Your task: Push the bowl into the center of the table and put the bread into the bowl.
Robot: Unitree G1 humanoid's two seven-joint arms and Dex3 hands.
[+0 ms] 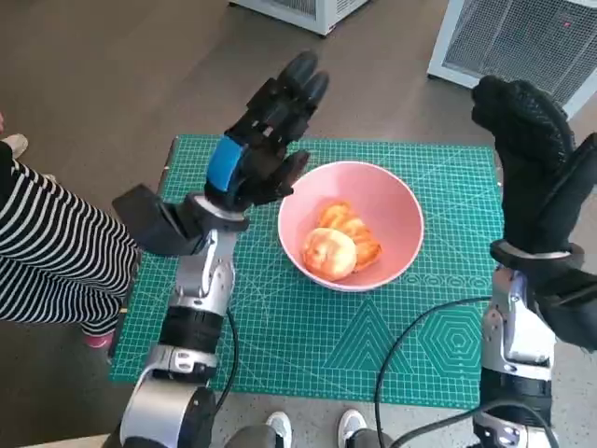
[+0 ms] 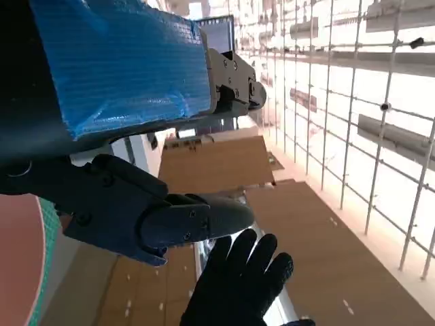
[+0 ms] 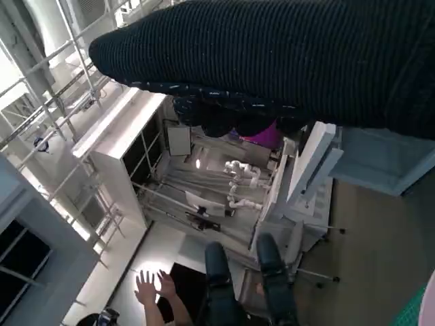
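Standing raised above the desk, the left robot hand [image 1: 266,140] shows its blue-taped back and its black fingers [image 1: 297,84] held straight and spread, holding nothing. It hangs over the far left part of the green cutting mat [image 1: 280,327], just beside the rim of the bowl [image 1: 392,210], and it does not touch that rim. The right robot hand [image 1: 532,159], in its black knitted glove, is lifted upright over the right edge of the desk, fingers apart, nothing in it, clear of the bowl.

The pink bowl stands on the mat near the middle of the desk, slightly toward the far side. Bread [image 1: 340,245] lies inside it: a round golden bun at the near left of the hollow, with a second piece touching it behind and to the right.

In the left wrist view the gloved right robot hand [image 2: 238,282] appears open beyond the left one's black fingers [image 2: 183,221], with a slice of the pink bowl [image 2: 17,258] at the edge.

A person's striped trouser legs show at the left of the desk. White shoes [image 1: 317,427] show at the near edge. A black cable [image 1: 410,341] crosses the mat's near right corner. Two white grilled units [image 1: 522,37] stand on the floor beyond.
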